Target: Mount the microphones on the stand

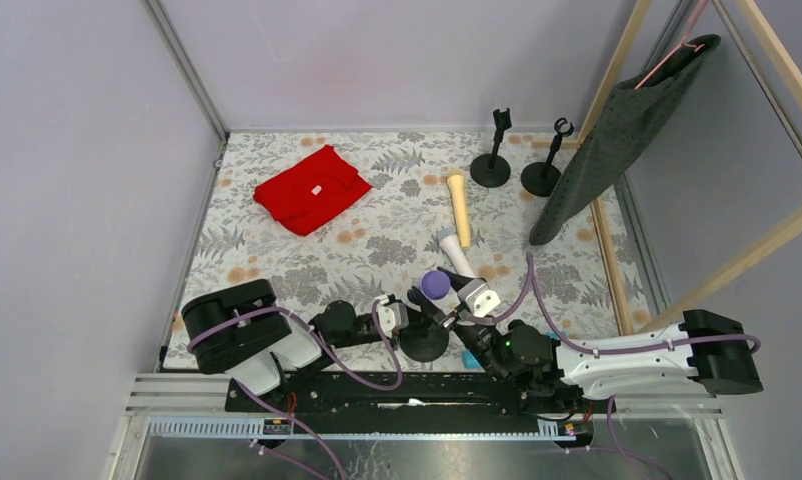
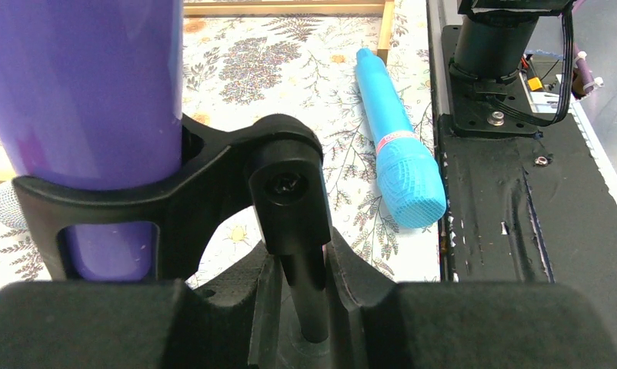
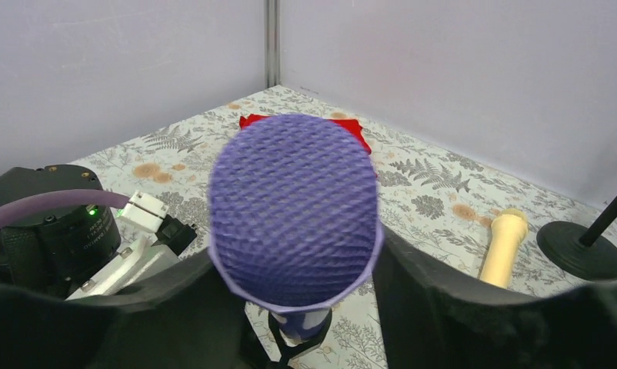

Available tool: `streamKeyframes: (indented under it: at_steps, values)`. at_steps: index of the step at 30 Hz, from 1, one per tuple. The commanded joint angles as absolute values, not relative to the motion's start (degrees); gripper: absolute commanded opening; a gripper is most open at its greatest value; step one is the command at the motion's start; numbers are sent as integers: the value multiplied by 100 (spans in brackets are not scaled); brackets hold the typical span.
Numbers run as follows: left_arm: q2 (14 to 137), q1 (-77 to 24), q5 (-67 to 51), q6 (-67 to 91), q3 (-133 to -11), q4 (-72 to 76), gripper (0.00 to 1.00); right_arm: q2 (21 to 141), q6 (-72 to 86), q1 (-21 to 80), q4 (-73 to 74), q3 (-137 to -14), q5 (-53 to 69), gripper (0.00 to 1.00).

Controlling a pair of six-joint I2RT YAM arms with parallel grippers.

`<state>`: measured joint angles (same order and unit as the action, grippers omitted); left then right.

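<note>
The purple microphone (image 3: 294,207) stands upright at about 6 o'clock on the desk (image 1: 377,250), near the arm bases. Its body sits in the black clip (image 2: 136,207) at the top of the stand (image 2: 286,184). The left gripper (image 2: 309,300) is clenched on the stand's thin post just below the clip joint. The right gripper (image 3: 298,323) has a finger on either side of the purple microphone below its mesh head, but the head hides the contact, so a grasp or a release cannot be told.

Judging from this, the main danger lies in the right arm's withdrawal. If the body is only partly pressed into the clip, letting go could leave it to slide down or lean out. A finger catching the wide head could also drag the stand over, since only the left gripper steadies it.

The light blue microphone (image 2: 398,154) lies flat at 3 o'clock of the stand, close to the desk's near edge. A careless sweep might knock it off or trap it under the base.

The white microphone (image 1: 455,255) and cream-yellow microphone (image 1: 460,207) lie toward 12 o'clock, with two empty stands (image 1: 492,160) beyond at 1 o'clock
</note>
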<state>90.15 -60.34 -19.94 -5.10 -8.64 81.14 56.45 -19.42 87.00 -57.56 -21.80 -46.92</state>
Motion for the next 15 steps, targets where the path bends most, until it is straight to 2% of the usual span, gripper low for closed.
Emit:
streamKeyframes:
  at_steps: [1,3,6,7,15]
  values:
    - [9065,-5985,-1995,-806,-912,8139,0,5626,-2013,8728,-6502,-2191,-4897,57]
    - [9073,-5986,-1995,-806,-914,8139,0,5640,-2065,8730,-6498,-2156,-4970,42]
    - [9100,-5990,-1995,-816,-922,8139,0,5716,-2094,8728,-6435,-2061,-5029,9]
    - [9111,-5986,-1995,-812,-927,8139,0,5779,-2078,8728,-6458,-2003,-5111,1]
    - [9144,-5986,-2039,-810,-949,8106,0,6512,-1522,8691,-6548,-1642,-5313,0]
